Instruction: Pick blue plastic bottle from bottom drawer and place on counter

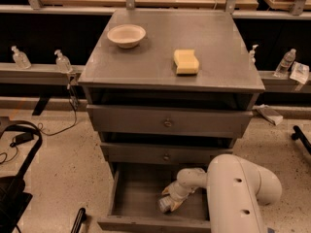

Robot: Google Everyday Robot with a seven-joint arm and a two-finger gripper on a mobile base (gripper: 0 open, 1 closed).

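Observation:
The bottom drawer [131, 198] is pulled open at the foot of the grey cabinet. My gripper [170, 199] reaches down into it from the right, low over the right half of the drawer floor. A small pale greyish object [164, 205] shows at the gripper's tip; it looks like an end of the blue plastic bottle, and the rest of it is hidden by the gripper. The counter [160, 57] is the flat grey cabinet top above.
A white bowl [126, 35] and a yellow sponge [186, 62] sit on the counter. Two shallower drawers [167, 123] with knobs are shut. Pump dispensers [62, 61] stand on the left ledge and a slim bottle [285, 62] on the right. My white arm [238, 193] fills the lower right.

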